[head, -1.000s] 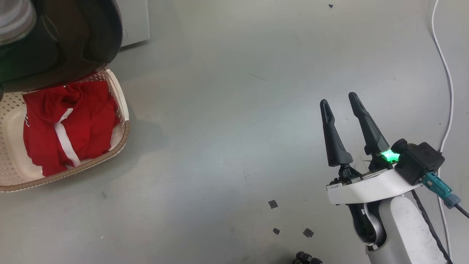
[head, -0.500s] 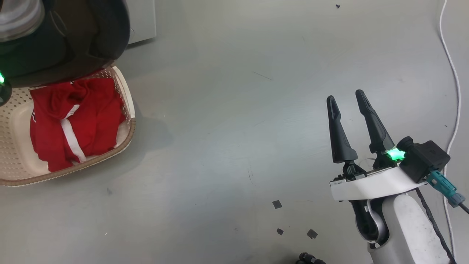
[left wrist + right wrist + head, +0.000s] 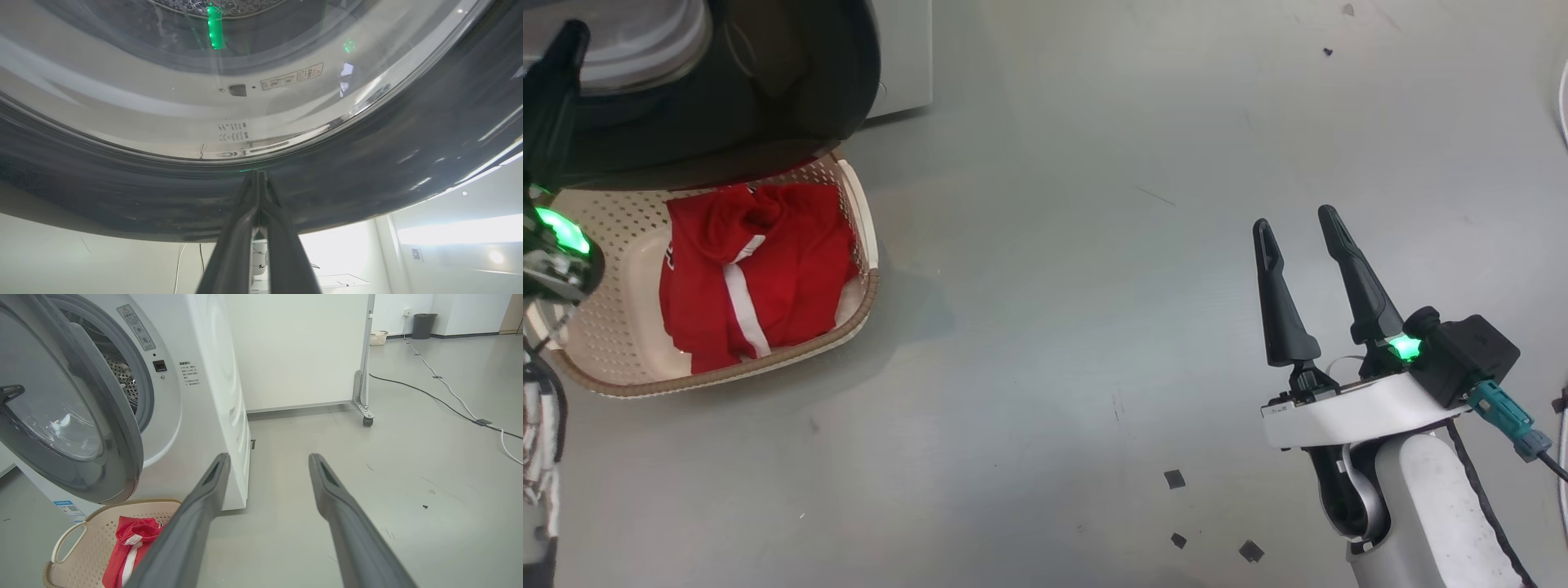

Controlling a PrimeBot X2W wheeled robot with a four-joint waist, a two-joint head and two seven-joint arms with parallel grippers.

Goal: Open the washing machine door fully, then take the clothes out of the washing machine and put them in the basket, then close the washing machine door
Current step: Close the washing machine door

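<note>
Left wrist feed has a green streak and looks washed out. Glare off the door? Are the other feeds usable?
Left wrist view: the green streak is likely a reflection in the clear glass of the round, glossy black-ringed washing machine door; lower right blown out. Head view: even light, cream perforated basket crisp. Right wrist view: sharp, but wide-angle bends the edges of the white washing machine.

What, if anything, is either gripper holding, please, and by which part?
Nothing: left gripper shut empty, tips at the black ring of the washing machine door; right gripper open.
</note>
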